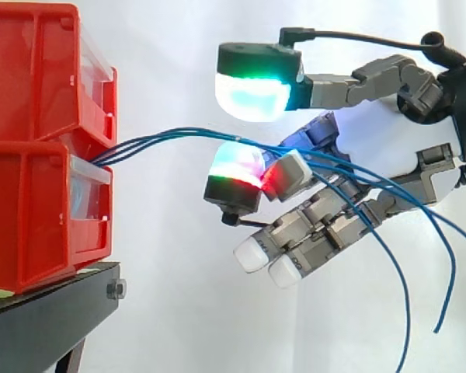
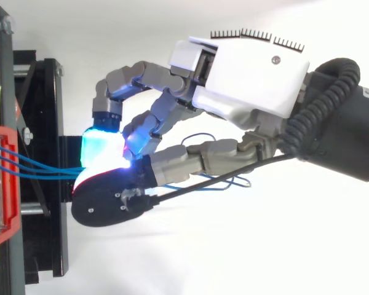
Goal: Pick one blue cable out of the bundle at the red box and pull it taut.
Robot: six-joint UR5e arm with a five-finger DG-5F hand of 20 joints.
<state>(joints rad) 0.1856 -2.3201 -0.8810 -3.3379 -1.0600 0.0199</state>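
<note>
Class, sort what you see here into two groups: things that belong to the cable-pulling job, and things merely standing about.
Belongs to the job: blue cables; red bins; hand.
Merely standing about: black stand; white curtain.

A white curtain (image 1: 179,47) closes off the rear of the scene under even, diffuse light. A black stand (image 1: 54,311) occupies the side view's lower left.

Boxes (image 1: 39,155) stacked on stand (image 1: 54,311) at left, cables (image 1: 128,148) running right between fingers (image 1: 233,167).
</note>
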